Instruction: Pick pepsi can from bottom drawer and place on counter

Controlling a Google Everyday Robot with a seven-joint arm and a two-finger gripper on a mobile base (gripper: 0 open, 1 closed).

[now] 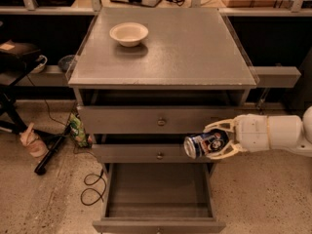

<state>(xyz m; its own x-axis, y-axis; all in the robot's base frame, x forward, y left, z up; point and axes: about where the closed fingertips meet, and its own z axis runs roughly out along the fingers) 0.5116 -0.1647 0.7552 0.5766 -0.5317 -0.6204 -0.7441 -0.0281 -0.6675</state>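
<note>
The pepsi can (pixel 204 144), dark blue with a silver top and a round logo, lies sideways in my gripper (pixel 217 140), silver top pointing left. The gripper is shut on the pepsi can, coming in from the right on a white arm, in front of the middle drawer's right end. The bottom drawer (pixel 158 217) is pulled out below and its inside shows no objects. The counter (pixel 195 48) is the grey speckled top of the cabinet, well above the can.
A white bowl (pixel 128 33) sits on the counter's back left. The top drawer (pixel 161 119) and middle drawer (pixel 141 153) are slightly out. Cables (pixel 92 186), a green packet (pixel 78 129) and a dark stand (pixel 14 82) lie on the floor at left.
</note>
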